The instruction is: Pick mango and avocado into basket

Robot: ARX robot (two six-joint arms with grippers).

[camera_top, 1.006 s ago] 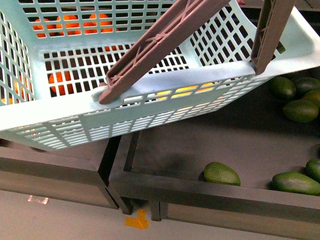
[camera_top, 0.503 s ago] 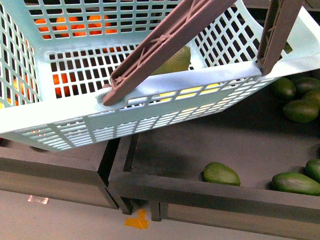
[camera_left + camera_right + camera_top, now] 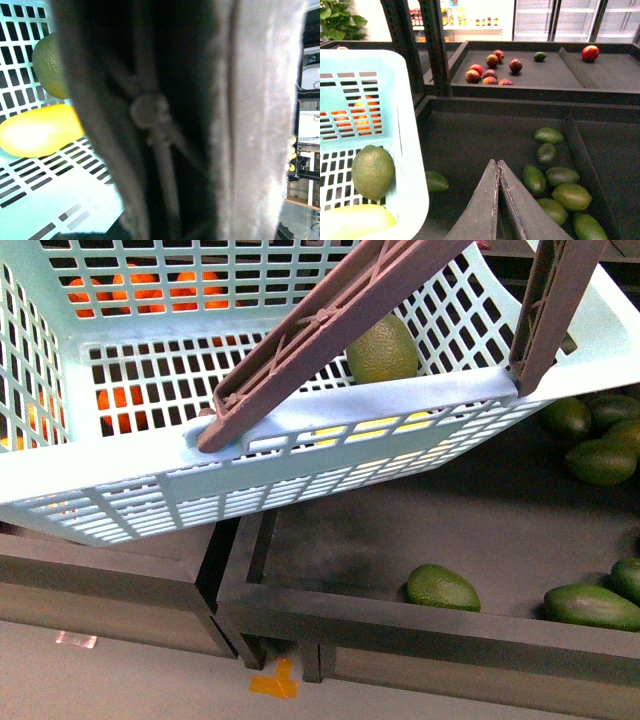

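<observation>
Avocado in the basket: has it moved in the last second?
Yes. Unseen a second ago, then half hidden behind the near handle, the avocado now lies clear to its right inside the basket.

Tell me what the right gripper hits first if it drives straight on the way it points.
Probably the bare floor of the dark bin: the shut right gripper aims between the loose avocados, none squarely ahead. Depth is unclear.
</observation>
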